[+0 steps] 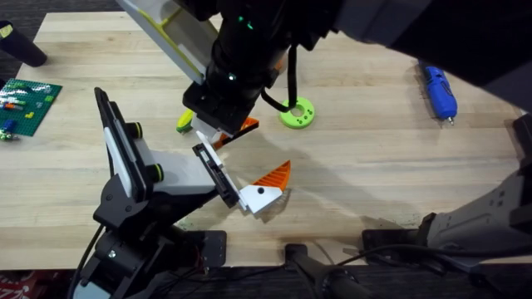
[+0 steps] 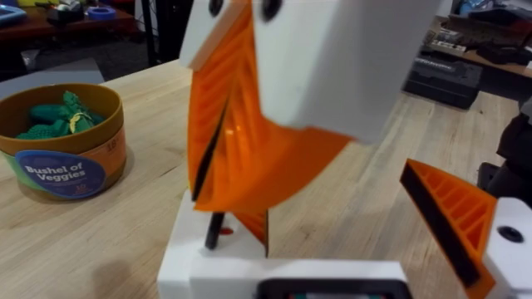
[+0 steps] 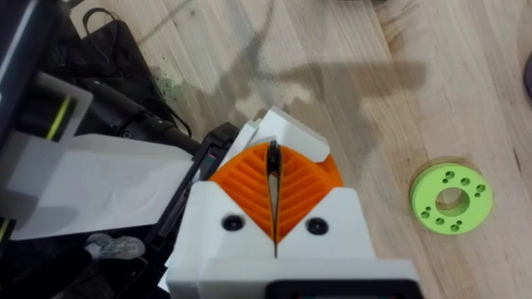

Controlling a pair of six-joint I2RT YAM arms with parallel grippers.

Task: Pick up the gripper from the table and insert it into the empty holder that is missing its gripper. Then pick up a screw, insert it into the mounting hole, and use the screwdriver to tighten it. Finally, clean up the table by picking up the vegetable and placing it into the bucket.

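Observation:
My right arm reaches across the middle. Its gripper [image 1: 218, 131] [image 3: 273, 187] [image 2: 241, 158] is shut, orange pads pressed together, on a thin black screw. It holds that screw at the mounting hole of my left gripper's finger. The left gripper stands open, with both white-and-orange fingers [image 1: 268, 184] [image 2: 457, 220] mounted. The yellow vegetable [image 1: 184, 122] lies just left of the right gripper. The blue screwdriver [image 1: 439, 91] lies at the far right.
A lime-green flat ring [image 1: 297, 112] [image 3: 450, 199] lies right of the grippers. The "Bushel of Veggies" bucket [image 2: 62, 149] holds green toys. A green brick plate [image 1: 27, 100] sits at the left edge. Bare wood stretches between ring and screwdriver.

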